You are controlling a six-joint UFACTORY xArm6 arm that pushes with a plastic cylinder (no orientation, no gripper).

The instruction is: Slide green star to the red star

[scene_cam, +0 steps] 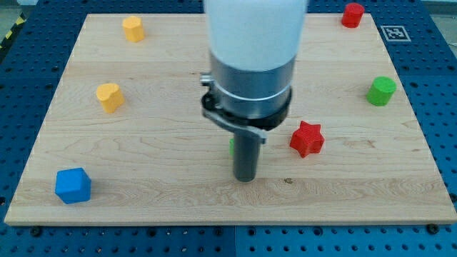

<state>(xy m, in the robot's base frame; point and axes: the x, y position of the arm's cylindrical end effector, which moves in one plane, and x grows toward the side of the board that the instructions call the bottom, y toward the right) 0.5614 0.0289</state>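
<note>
Camera view: my tip [245, 178] is down on the wooden board [178, 185], just to the view's left of the red star [307, 138] and slightly lower. No jaws on this rig, only a straight rod, so no jaw state to give. Green star [231, 145] is almost fully hidden behind the rod; only a green sliver shows at the rod's left edge, near the red star and on its view-left side. Shape can't be confirmed from that sliver. Relative to the red star: green cylinder [382, 91] up-right, red cylinder [352, 15] far up-right, yellow block [110, 97] well left, second yellow block [133, 28] far up-left, blue cube [73, 185] far down-left.
</note>
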